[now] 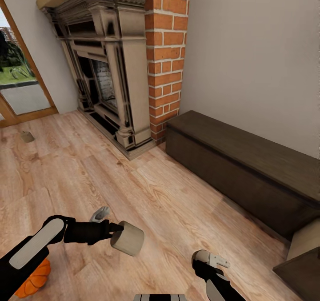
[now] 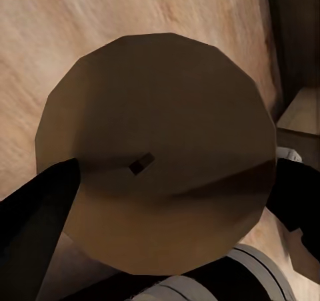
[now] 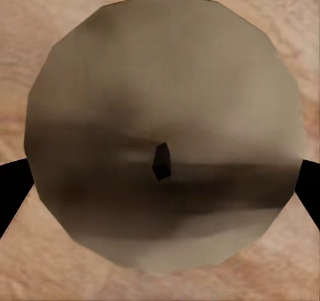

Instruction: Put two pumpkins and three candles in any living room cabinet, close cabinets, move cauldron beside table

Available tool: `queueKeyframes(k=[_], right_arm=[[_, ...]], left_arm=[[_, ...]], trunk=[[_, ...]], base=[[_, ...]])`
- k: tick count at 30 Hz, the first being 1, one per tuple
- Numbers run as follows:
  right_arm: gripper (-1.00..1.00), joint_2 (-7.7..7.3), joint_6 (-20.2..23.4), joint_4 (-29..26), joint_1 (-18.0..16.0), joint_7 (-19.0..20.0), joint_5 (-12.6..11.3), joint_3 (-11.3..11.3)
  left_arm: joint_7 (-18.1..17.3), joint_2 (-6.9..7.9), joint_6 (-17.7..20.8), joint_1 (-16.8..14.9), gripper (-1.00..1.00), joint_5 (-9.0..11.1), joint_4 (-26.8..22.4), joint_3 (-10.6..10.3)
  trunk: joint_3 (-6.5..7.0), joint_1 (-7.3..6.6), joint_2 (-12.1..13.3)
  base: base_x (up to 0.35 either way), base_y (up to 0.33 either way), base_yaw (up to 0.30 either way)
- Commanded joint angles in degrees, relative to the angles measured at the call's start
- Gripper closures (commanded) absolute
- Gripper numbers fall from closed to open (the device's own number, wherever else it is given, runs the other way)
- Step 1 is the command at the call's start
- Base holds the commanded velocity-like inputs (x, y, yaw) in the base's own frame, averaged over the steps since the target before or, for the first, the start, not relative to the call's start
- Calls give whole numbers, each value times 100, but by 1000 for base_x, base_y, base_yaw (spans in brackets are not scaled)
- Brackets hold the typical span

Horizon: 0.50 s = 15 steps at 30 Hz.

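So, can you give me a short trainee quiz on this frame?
1. True or false: the cabinet stands with a front panel open.
2. What does the left gripper hold? A) a pumpkin B) a candle C) nothing
3. Where does the pumpkin lie in the head view?

Key: 1. False, its front looks closed. 2. B. 3. On the floor, partly hidden beneath the left arm.

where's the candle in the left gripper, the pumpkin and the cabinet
candle (image 1: 128,238), head view, on its pale side wall
pumpkin (image 1: 36,279), head view, on its ribbed orange side beneath the left arm
cabinet (image 1: 249,152), head view, on its flat dark top
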Motion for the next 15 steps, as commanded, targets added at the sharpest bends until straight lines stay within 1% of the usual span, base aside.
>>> queueKeyframes(k=[1, 3, 5, 8, 13, 15], right_arm=[[100, -4, 19, -11, -2, -44, -40, 34], [100, 0, 16, -11, -1, -43, -40, 32], [100, -1, 15, -11, -3, -42, -40, 29], [100, -8, 9, -11, -6, -42, -40, 28], [100, -1, 6, -19, -4, -42, -40, 27], [100, -1, 11, -19, -5, -42, -46, 25]], left_arm=[[59, 1, 0, -3, 100, 58, -5, -5], [62, -2, 3, -4, 100, 58, -5, 54], [70, -4, 4, -6, 100, 58, -5, 169], [87, -4, 5, -6, 100, 58, -5, 227], [426, -19, 12, -4, 100, 93, -5, 255], [496, -61, 13, -5, 100, 105, -5, 267]], trunk=[[18, -3, 0], [62, -8, 2], [106, -14, 5], [173, -21, 9], [284, -34, 16], [328, -39, 18]], base=[[0, 0, 0], [0, 0, 0], [0, 0, 0], [0, 0, 0], [0, 0, 0], [-37, 0, 0]])
